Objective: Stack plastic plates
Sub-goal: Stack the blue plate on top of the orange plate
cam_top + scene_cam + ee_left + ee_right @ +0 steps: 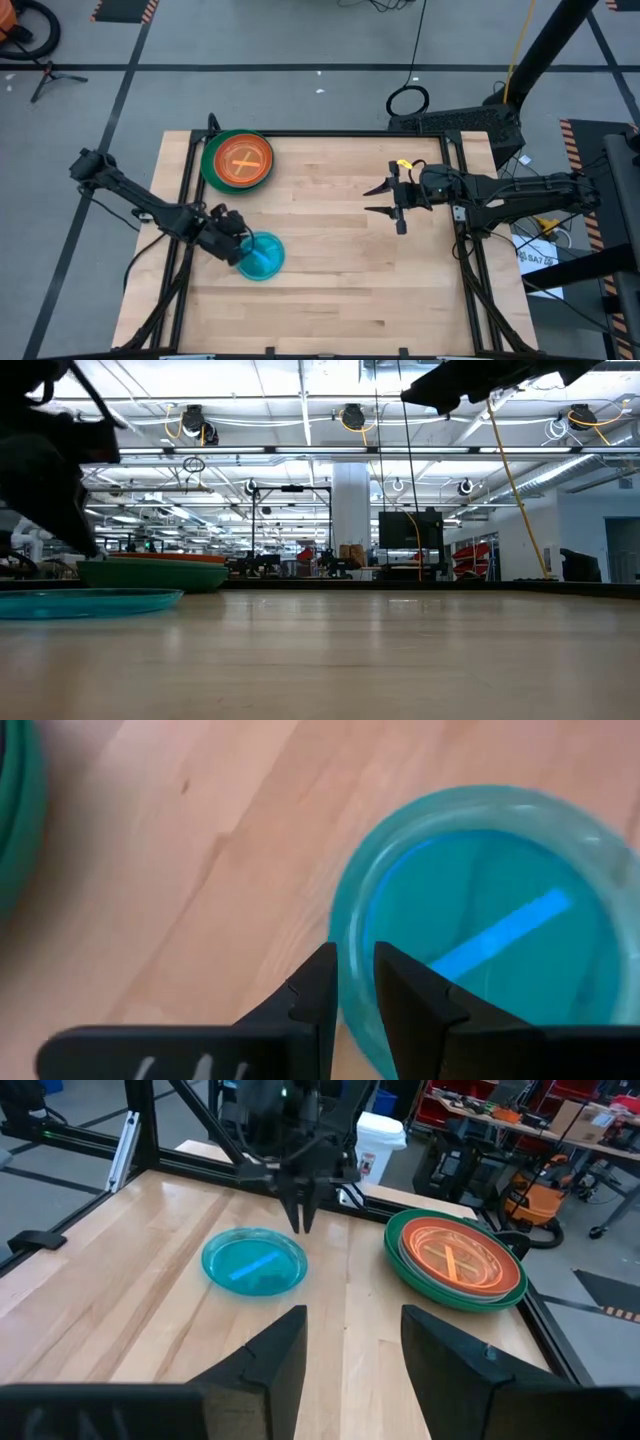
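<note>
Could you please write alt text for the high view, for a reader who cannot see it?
From above, the left gripper hovers over the rim of a cyan plate lying on the wooden table. A stack of plates, orange atop dark green, sits near the far left corner; the right gripper hovers open.

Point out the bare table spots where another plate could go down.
Free: the wood between the cyan plate and the right gripper, and the whole near strip below both. Crowded: the far-left corner with the plate stack, and where the left gripper hovers over the cyan plate's rim.
</note>
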Robot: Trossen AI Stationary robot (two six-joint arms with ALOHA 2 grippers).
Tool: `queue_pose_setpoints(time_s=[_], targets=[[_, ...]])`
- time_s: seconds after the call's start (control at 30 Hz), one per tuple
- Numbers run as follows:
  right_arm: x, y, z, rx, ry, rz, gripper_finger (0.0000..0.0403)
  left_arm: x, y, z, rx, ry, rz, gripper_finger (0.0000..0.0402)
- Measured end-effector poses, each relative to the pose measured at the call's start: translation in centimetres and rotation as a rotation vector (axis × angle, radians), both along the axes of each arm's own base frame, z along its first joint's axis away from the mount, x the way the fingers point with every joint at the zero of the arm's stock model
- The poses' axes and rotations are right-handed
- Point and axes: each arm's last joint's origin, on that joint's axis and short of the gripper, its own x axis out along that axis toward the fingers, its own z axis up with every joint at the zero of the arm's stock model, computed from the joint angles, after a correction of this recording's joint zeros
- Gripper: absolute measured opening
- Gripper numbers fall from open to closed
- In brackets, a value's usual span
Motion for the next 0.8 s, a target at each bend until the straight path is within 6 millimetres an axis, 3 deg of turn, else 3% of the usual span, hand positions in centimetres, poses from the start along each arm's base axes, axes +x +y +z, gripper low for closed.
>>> queue_pose_setpoints(time_s=[0.23, 0.57, 0.8], targets=[[0.0, 0.0, 0.0, 0.000, -0.003, 0.000, 0.0154, -0.2, 0.1, -0.9, -0.055, -0.023, 0.080, 0.0087], [0.0, 0.0, 0.0, 0.000, -0.003, 0.000, 0.0154, 0.0, 0.1, -1.5, -0.012, 0.004, 0.100, 0.0190], [0.0, 0.0, 0.0, 0.000, -0.003, 0.000, 0.0154, 0.8, -0.6, -2.2, 0.039, 0.014, 0.005, 0.0197]])
